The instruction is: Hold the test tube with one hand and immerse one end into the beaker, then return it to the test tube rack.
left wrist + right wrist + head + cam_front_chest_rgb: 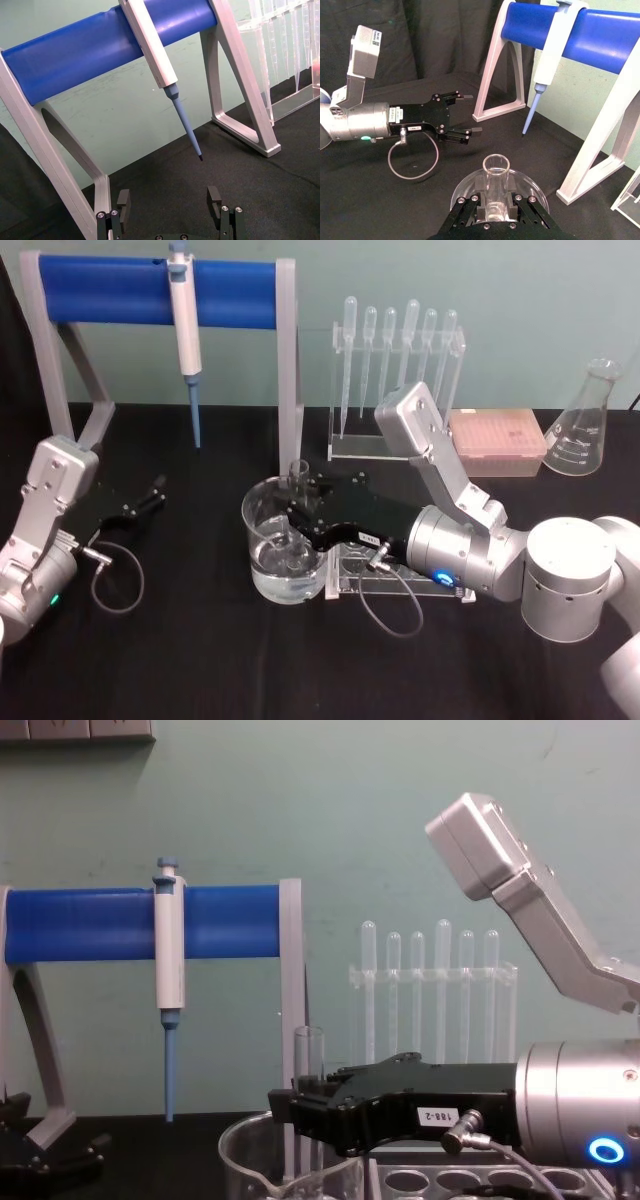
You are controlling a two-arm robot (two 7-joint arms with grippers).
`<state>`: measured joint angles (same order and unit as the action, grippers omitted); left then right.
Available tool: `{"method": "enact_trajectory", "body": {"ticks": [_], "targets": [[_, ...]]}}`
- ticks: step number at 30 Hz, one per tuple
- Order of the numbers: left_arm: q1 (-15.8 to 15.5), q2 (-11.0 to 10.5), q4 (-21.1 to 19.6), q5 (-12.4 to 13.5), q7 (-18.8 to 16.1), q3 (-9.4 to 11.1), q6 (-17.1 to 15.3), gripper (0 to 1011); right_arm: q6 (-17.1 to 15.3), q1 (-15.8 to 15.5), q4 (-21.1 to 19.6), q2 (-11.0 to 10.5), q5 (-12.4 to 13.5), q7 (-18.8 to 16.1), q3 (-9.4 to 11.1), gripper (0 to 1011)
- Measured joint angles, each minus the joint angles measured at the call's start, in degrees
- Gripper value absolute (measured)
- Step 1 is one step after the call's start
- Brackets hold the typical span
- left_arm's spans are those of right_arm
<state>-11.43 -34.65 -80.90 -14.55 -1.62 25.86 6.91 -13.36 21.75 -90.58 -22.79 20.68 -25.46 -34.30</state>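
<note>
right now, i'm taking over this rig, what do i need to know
Right hand: shut on the tube, holding it upright with its lower end down in the beaker.
Left hand: open, idle, low on the left side.
Done: pickup; the dip looks reached.
Left: lift the tube out and set it in the rack, just right of the beaker.

Even, diffuse light, moderately bright; the black table [200, 660] swallows shadows (hardly any show), and small glints mark the beaker [256, 532] rim at centre.
</note>
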Motion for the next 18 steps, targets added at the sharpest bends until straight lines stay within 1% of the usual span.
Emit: {"method": "enact_trajectory", "body": {"ticks": [18], "targets": [[0.0, 0.0, 0.0, 0.0, 0.0, 0.0, 0.0, 1000, 0.0, 0.0, -0.1, 0.0, 0.0, 0.1, -0.1, 225]]}}
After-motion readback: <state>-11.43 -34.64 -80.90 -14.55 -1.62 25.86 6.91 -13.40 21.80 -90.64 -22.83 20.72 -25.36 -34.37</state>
